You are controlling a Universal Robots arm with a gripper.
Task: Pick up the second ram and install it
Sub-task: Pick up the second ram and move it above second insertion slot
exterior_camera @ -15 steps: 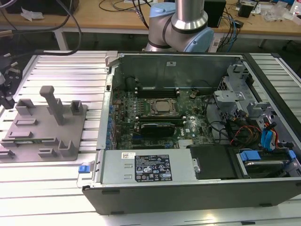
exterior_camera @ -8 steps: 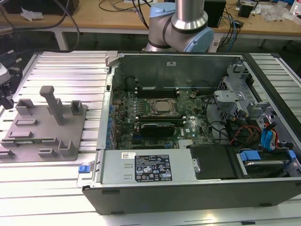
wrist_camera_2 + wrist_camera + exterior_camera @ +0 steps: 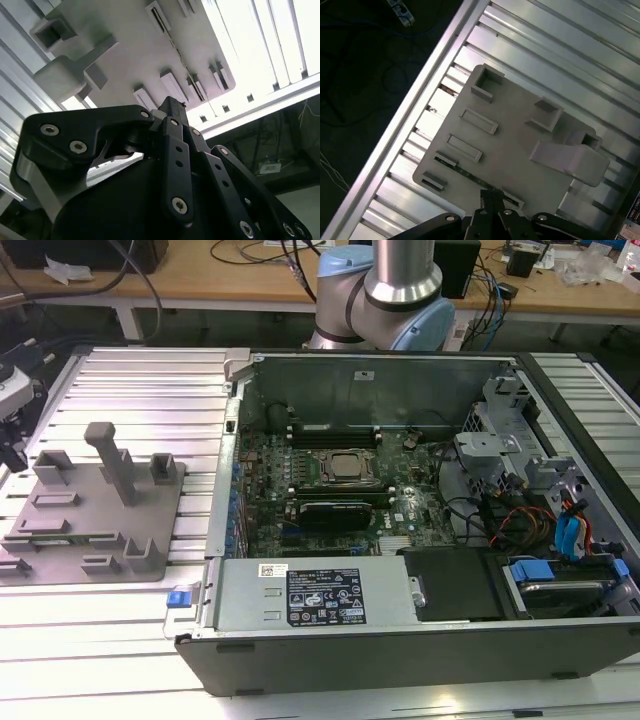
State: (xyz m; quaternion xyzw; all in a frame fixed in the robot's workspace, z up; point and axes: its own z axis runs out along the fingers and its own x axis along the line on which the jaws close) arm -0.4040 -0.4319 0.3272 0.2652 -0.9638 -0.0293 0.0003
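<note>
A ribbed metal worktop (image 3: 120, 390) is seen carrying a grey tray (image 3: 90, 515) at the exterior view's left, with an open computer case (image 3: 400, 640) just beside it and the arm's base (image 3: 380, 300) behind the case. The second ram (image 3: 70, 537) is found lying on edge as a thin green strip in the tray's slots, along the side farthest from the arm's base and outside the case. In the first wrist view the pincer (image 3: 490, 194) is poised over that strip, its fingers drawn narrow and nothing gripped between them.
</note>
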